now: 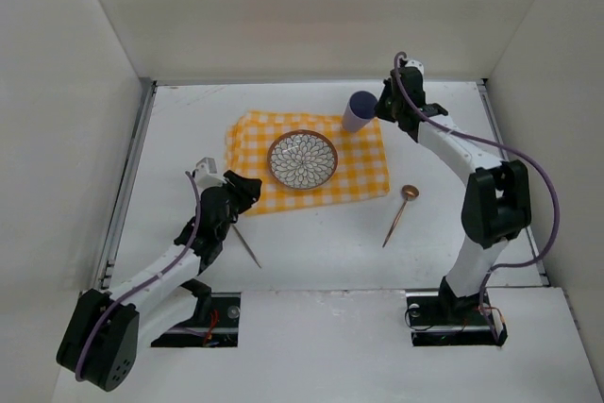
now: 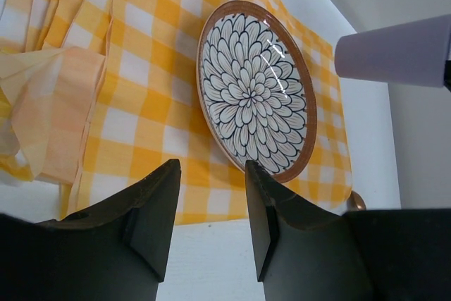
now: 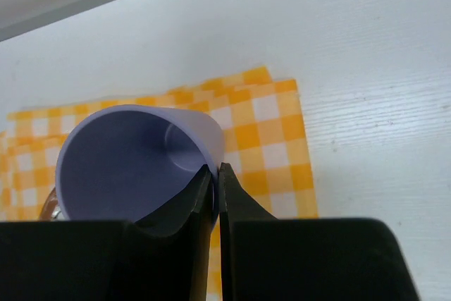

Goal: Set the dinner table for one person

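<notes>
The white dinner table (image 1: 311,252) bears an orange-yellow-and-white checked place mat (image 1: 363,172). A round plate (image 1: 302,159) with a dark petal pattern and brown rim lies on its middle. My right gripper (image 1: 382,106) is shut on the rim of a lilac cup (image 1: 359,110), one finger inside and one outside, holding it tilted over the mat's far right corner. The right wrist view shows the cup (image 3: 134,160) pinched in the gripper (image 3: 215,168). My left gripper (image 1: 247,191) is open and empty at the mat's near left corner; its wrist view (image 2: 211,170) faces the plate (image 2: 254,89).
A copper-coloured spoon (image 1: 401,209) lies on the table right of the mat. A thin utensil (image 1: 249,244) lies just near of my left gripper. The mat's left edge (image 2: 49,111) is folded in loose layers. White walls (image 1: 66,139) close in the table.
</notes>
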Action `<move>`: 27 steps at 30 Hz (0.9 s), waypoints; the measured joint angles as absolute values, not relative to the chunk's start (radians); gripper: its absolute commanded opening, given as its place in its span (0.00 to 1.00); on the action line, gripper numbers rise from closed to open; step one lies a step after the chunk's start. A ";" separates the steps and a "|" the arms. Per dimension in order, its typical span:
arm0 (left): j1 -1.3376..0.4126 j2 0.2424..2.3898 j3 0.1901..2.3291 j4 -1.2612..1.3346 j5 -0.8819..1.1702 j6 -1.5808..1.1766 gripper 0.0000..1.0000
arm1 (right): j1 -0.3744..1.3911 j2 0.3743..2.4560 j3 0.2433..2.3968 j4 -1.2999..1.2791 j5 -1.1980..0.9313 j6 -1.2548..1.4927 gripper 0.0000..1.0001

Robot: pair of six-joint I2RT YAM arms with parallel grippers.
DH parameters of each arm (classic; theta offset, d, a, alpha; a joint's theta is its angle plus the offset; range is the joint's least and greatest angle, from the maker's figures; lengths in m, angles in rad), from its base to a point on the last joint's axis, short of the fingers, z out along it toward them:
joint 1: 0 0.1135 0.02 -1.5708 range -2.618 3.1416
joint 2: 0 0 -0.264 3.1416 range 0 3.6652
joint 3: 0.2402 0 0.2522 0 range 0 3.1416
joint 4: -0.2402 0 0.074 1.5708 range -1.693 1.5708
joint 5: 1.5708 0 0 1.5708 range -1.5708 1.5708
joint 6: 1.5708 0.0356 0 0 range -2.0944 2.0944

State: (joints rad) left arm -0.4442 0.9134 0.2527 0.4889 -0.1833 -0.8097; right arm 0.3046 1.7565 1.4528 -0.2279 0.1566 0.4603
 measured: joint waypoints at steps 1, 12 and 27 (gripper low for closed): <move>-0.445 0.918 0.253 0.489 -0.184 -0.809 0.39 | 0.297 1.789 1.467 -0.228 0.157 0.465 0.11; -0.448 0.997 0.253 0.506 -0.172 -0.817 0.40 | 0.269 1.914 1.558 -0.258 0.157 0.468 0.11; -0.443 1.013 0.253 0.535 -0.154 -0.829 0.40 | 0.268 1.958 1.652 -0.361 0.189 0.398 0.14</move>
State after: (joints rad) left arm -0.4431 1.0130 0.2527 0.5346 -0.1543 -0.8288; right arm 0.2676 1.9575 1.6520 -0.3611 0.1890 0.3985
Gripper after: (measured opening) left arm 0.393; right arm 0.127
